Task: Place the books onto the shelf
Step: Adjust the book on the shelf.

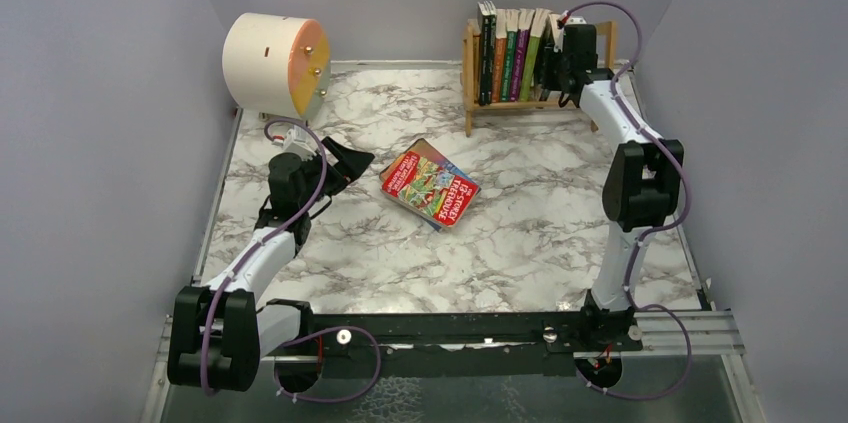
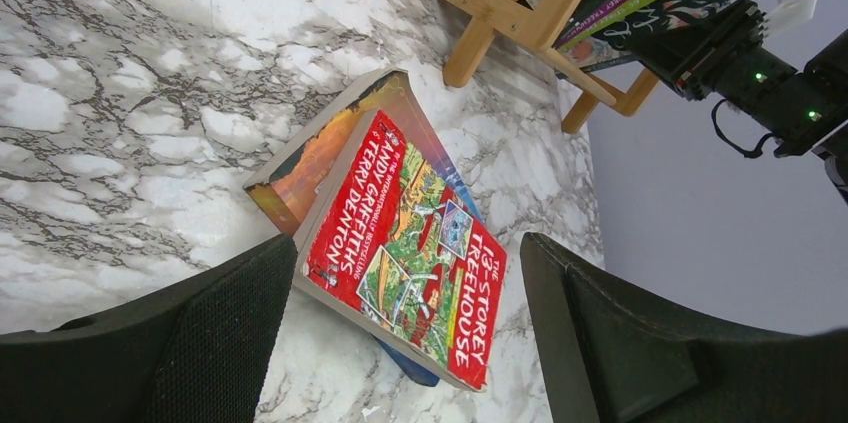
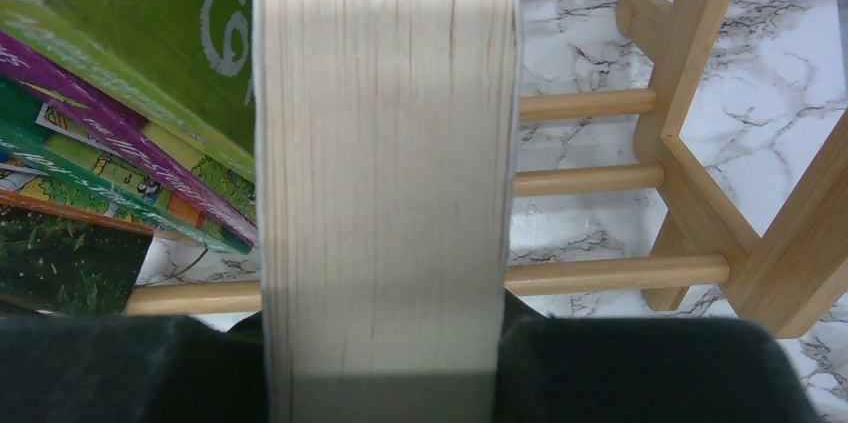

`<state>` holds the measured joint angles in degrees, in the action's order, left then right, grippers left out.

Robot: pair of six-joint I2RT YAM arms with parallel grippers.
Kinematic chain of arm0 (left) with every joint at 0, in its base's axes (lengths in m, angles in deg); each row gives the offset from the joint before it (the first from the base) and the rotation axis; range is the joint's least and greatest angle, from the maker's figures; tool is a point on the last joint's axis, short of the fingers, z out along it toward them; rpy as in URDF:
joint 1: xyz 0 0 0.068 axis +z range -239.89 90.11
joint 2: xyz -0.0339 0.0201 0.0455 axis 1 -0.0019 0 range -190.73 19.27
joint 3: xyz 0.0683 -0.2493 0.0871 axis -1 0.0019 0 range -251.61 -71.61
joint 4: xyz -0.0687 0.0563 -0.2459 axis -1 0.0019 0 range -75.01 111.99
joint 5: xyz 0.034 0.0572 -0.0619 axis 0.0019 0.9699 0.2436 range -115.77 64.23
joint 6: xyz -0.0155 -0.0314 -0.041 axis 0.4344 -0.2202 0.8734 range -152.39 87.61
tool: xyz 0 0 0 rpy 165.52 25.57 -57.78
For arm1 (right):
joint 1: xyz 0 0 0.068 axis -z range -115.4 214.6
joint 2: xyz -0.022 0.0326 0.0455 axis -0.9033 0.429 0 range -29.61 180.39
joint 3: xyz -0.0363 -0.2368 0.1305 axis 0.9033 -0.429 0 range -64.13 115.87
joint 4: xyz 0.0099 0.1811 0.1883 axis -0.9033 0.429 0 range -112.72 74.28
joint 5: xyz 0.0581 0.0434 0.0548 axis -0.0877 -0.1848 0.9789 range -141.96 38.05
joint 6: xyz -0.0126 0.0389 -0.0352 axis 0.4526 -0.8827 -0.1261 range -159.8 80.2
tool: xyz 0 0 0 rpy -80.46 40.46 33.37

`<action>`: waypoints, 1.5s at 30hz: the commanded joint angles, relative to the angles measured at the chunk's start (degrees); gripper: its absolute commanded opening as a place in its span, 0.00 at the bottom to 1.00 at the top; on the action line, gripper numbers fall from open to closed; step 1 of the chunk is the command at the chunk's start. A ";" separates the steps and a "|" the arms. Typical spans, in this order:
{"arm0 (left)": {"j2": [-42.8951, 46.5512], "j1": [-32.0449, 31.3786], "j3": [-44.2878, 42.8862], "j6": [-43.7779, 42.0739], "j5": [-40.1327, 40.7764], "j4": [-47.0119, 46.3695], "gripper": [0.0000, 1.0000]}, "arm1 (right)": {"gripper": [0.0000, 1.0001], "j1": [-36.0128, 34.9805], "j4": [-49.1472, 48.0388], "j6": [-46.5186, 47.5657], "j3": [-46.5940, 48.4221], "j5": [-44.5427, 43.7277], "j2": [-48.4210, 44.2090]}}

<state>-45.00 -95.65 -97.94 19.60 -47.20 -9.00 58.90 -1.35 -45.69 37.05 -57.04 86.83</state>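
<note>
We see 1 cream cylinder (image 1: 265,61) lying on its side at the far left corner of the white marble-patterned tabletop (image 1: 540,233). Its orange end face is turned toward the table's middle and carries small brass-coloured studs. Plain grey walls (image 1: 90,143) close the table in on 3 sides.

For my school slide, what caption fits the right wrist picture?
Right claw grips a book at the wooden shelf, beside leaning books.

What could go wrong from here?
1. The shelved books lean toward the held book in the right gripper; letting go could let the row slump along the shelf.
2. The red book lies skewed on a lower book; the open left gripper might grab both or push one away.
</note>
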 commanded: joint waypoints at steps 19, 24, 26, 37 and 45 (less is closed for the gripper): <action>0.55 -0.29 -0.92 0.13 -0.42 -1.70 0.76 | 0.01 -0.49 24.00 4.28 34.57 4.90 12.77; 0.59 -0.28 -0.92 0.31 -0.57 -1.70 0.76 | 0.01 -0.52 25.79 4.05 32.79 5.96 11.16; 0.71 -0.24 -0.84 0.34 -0.60 -1.76 0.76 | 0.01 -0.50 26.56 4.13 32.77 6.38 11.21; 1.18 -0.30 0.08 0.31 -0.34 -1.76 0.76 | 0.01 -0.55 22.71 3.01 30.90 7.50 14.37; 0.51 -0.28 0.38 0.18 -0.02 -1.77 0.76 | 0.02 -0.55 20.31 1.36 28.13 8.52 15.22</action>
<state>-44.49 -95.65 -97.83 19.77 -47.23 -9.02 58.71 22.93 -43.00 67.00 -52.08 101.96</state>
